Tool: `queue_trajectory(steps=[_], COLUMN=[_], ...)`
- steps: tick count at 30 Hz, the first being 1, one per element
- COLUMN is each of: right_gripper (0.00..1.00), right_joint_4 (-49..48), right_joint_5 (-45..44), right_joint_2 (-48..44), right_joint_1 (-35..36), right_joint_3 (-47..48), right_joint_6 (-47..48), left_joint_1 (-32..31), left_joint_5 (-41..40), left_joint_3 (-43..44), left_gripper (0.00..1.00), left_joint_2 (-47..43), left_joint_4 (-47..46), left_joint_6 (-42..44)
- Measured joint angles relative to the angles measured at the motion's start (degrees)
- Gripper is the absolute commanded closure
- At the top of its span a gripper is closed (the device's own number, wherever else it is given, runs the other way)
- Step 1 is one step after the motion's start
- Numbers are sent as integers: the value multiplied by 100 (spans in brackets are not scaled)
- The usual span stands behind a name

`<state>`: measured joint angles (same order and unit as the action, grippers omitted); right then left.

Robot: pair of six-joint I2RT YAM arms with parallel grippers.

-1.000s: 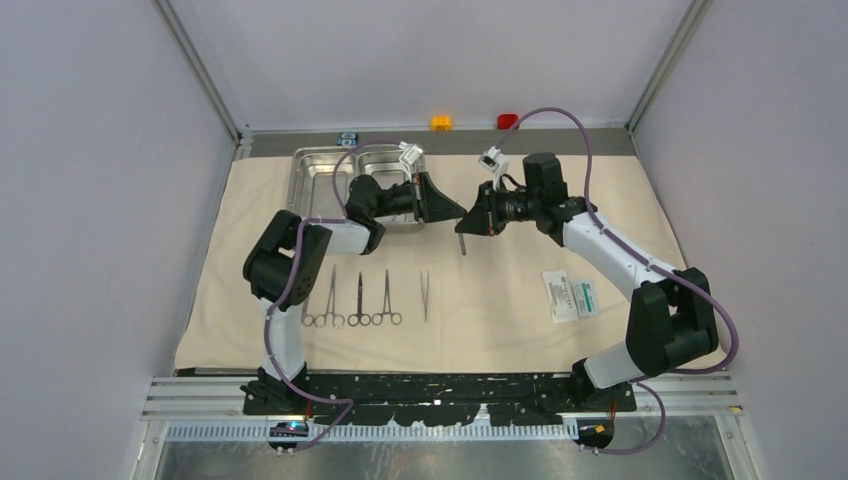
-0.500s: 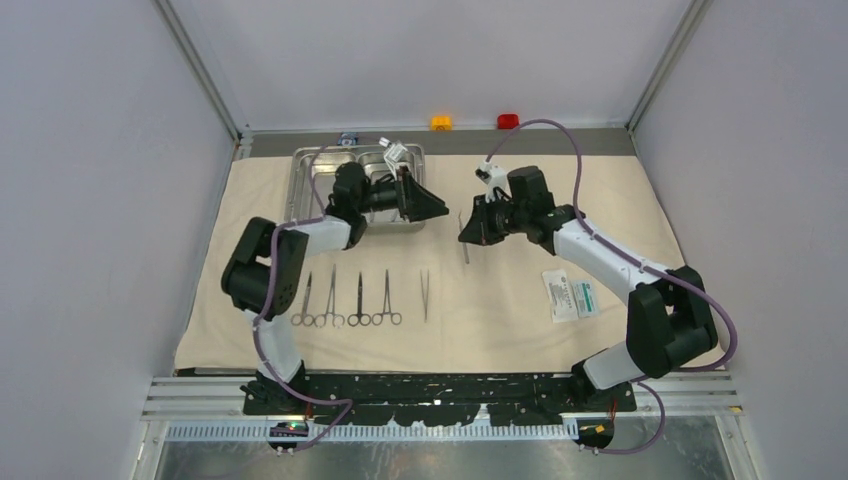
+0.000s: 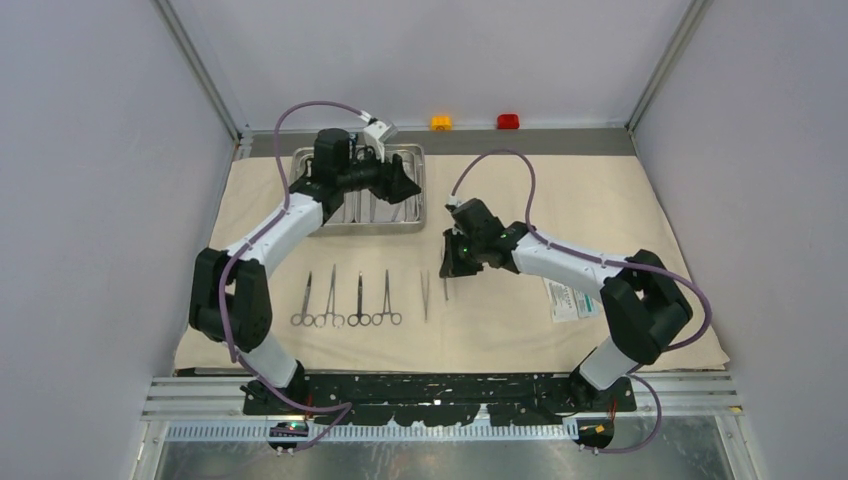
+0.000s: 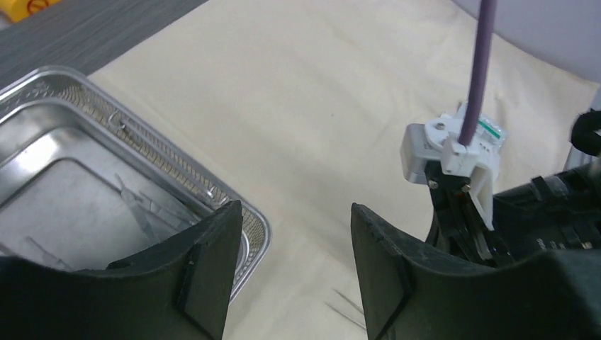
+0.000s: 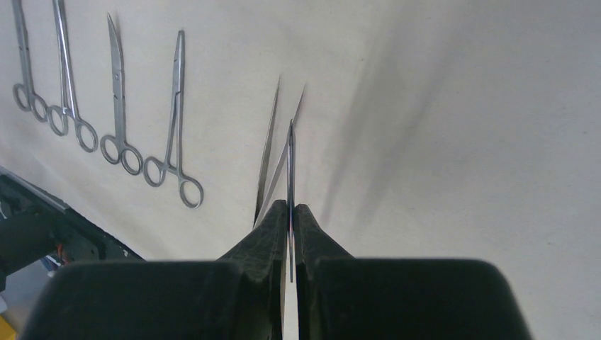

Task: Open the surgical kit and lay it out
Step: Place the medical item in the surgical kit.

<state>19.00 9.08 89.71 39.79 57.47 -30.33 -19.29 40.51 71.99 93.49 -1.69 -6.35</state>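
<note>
Beige cloth wrap (image 3: 560, 190) lies spread flat, four slim steel ring-handled instruments (image 3: 358, 298) and steel tweezers (image 3: 424, 295) already rowed near its front. Right gripper (image 5: 290, 216) pinches a thin straight metal tool (image 5: 290, 170) beside the tweezers; left gripper (image 4: 296, 212) gapes empty over the shiny steel tray (image 4: 181, 166), where thin tools (image 4: 135, 205) wait.

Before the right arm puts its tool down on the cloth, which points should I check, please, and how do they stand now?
1. Right gripper shut on the thin straight steel tool: ok.
2. Tool clear of the slim steel tweezers: cannot tell, they overlap in the wrist view.
3. Bare beige cloth beside the tweezers: ok.
4. Four ring-handled steel instruments out of the tool's way: ok.
5. Left gripper open and empty by the shiny steel tray: ok.
</note>
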Motion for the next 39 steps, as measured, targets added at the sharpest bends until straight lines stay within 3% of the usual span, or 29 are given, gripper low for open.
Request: queue_trajectory(steps=[11, 24, 39], right_gripper=[100, 99, 99], right_joint_4=[422, 398, 409], right_joint_5=[-389, -728, -1473], right_joint_2=[295, 560, 841], right_joint_1=[308, 529, 1228], right_joint_3=[225, 70, 70], right_joint_6=[-693, -1628, -1797], left_joint_1=[63, 197, 439], left_joint_5=[-688, -920, -1010], left_joint_3=[-13, -693, -1224], left_gripper=[40, 39, 37], left_joint_2=[-85, -660, -1486], left_joint_4=[1005, 970, 870], left_joint_6=[612, 691, 702])
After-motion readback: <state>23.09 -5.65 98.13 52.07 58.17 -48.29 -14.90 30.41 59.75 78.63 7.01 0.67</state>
